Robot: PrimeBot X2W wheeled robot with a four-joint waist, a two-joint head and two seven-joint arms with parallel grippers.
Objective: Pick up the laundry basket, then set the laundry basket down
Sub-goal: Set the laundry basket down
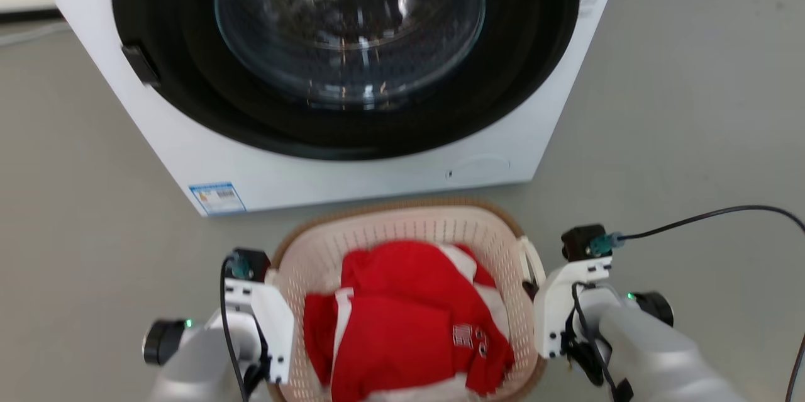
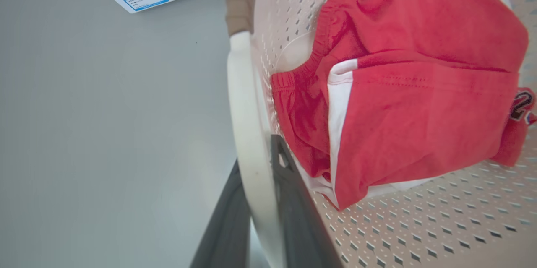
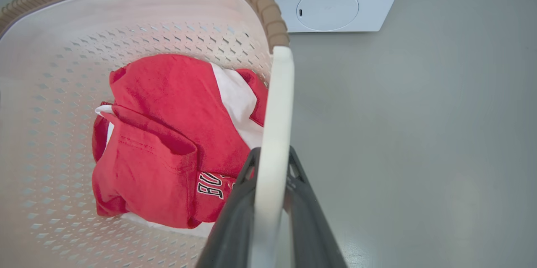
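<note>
Slippage is our chief worry. The laundry basket (image 1: 390, 229) is just at six o'clock of the washing machine (image 1: 352, 169), with red clothes (image 1: 402, 307) heaped inside. We cannot tell whether it is off the floor (image 1: 692, 106). Our left gripper (image 2: 256, 163) is clamped on the left handle (image 2: 243, 92) at the basket's nine o'clock. Our right gripper (image 3: 272, 154) is clamped on the right handle (image 3: 279, 92) at three o'clock. Each thin white bar is pinched between two fingers. If one arm rises faster, we judge the basket would tilt, pivot on those smooth handles, and spill the clothes or bump the machine at twelve o'clock.
</note>
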